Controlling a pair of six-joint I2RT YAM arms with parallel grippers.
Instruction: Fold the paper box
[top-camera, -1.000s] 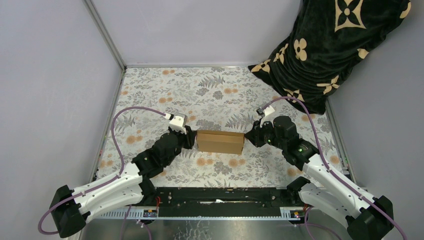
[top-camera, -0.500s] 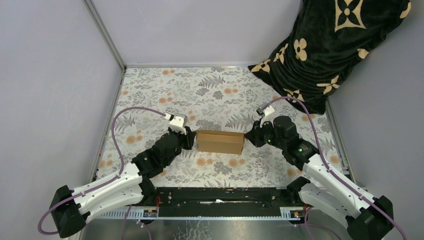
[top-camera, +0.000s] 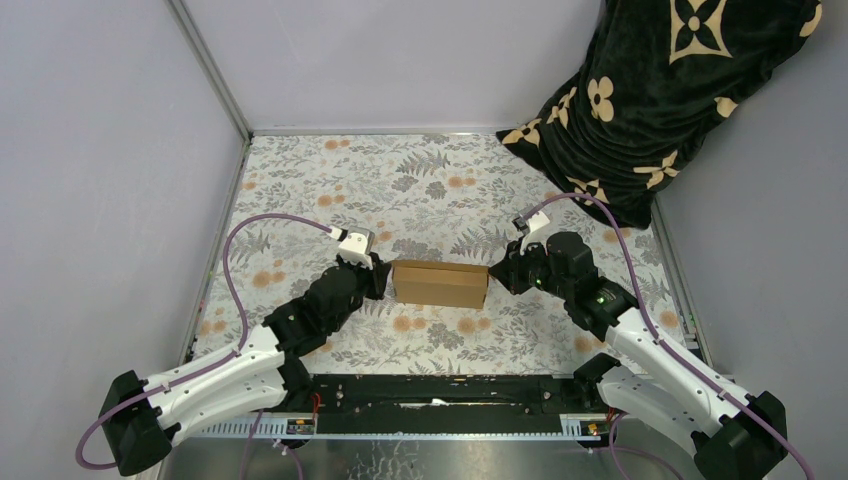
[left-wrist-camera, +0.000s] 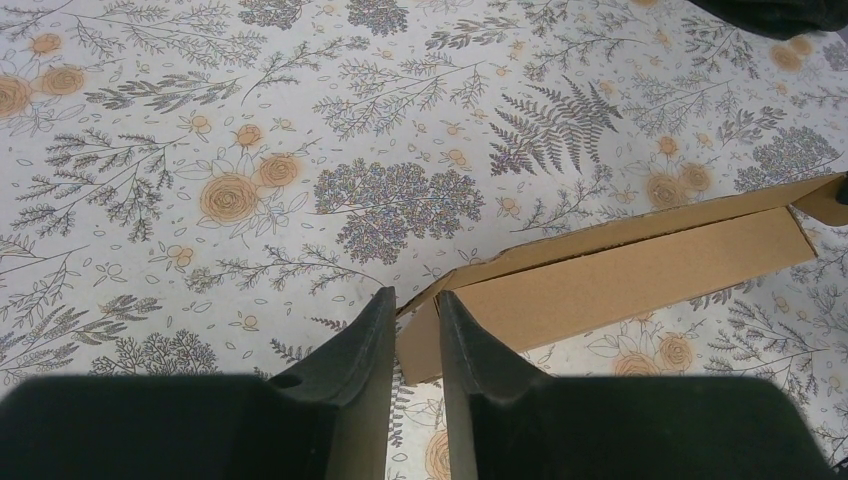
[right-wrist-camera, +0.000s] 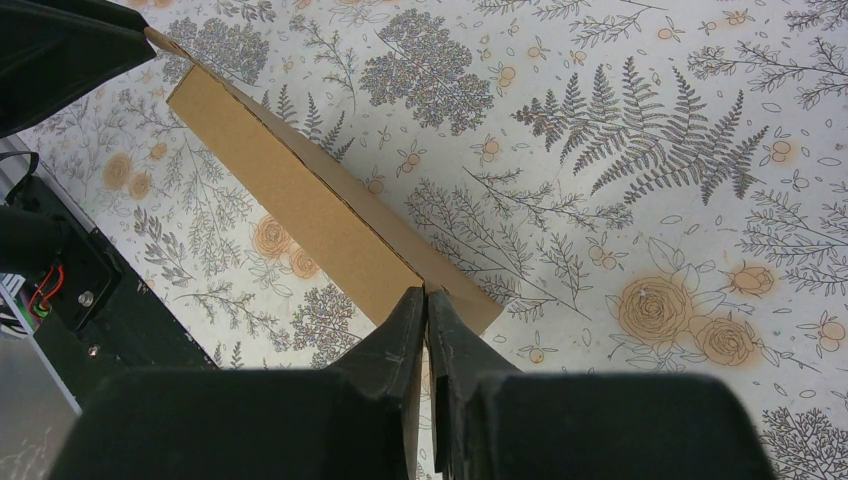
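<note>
The paper box (top-camera: 440, 284) is a small, flat, brown cardboard box in the middle of the flowered table cover, between both arms, held only by the right one. My left gripper (top-camera: 383, 280) is at its left end. In the left wrist view the jaws (left-wrist-camera: 415, 300) stand a narrow gap apart with the end of the box (left-wrist-camera: 640, 280) between the tips, not yet pinched. My right gripper (top-camera: 495, 277) is at the right end. In the right wrist view it (right-wrist-camera: 426, 293) is shut on a thin edge at the corner of the box (right-wrist-camera: 290, 190).
A black cloth with beige flower marks (top-camera: 660, 90) hangs over the back right corner. Grey walls close in the left, back and right sides. The black base rail (top-camera: 440, 395) runs along the near edge and also shows in the right wrist view (right-wrist-camera: 60, 270).
</note>
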